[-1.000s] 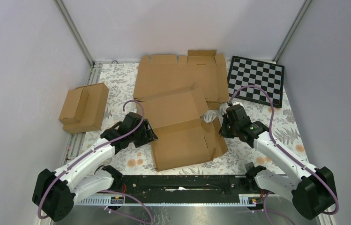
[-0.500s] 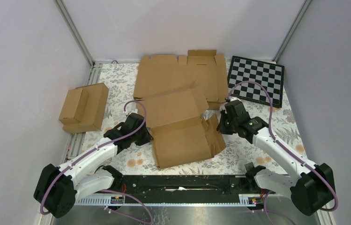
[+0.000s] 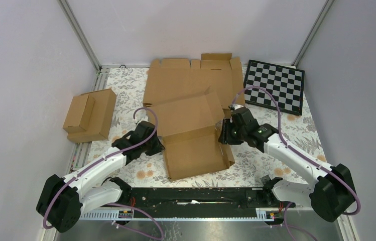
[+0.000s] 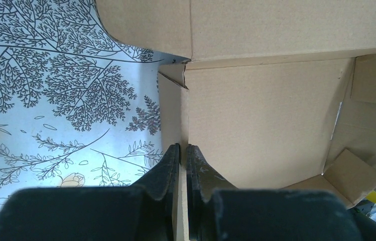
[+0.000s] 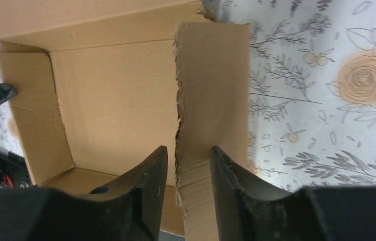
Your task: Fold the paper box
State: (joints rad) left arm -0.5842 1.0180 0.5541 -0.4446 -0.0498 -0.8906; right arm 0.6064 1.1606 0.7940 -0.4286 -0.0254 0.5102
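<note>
The paper box (image 3: 191, 135) lies open on the floral mat in the middle, with its lid panel tilted up at the back. My left gripper (image 3: 156, 145) is shut on the box's left side wall. In the left wrist view the gripper (image 4: 182, 150) pinches the thin wall edge beside the box floor (image 4: 261, 110). My right gripper (image 3: 224, 136) is at the box's right side. In the right wrist view its jaws (image 5: 188, 153) stand open astride the raised right wall flap (image 5: 213, 90), with the box's inside (image 5: 115, 100) to the left.
A wide flat cardboard blank (image 3: 196, 80) lies at the back, partly under the box lid. Two joined small brown boxes (image 3: 89, 114) sit at the left. A checkerboard (image 3: 274, 86) lies at the back right. A black rail (image 3: 196, 196) runs along the near edge.
My right gripper has moved left and the box's right side flap has risen from lying outward to standing upright. My left gripper has closed on the left wall.
</note>
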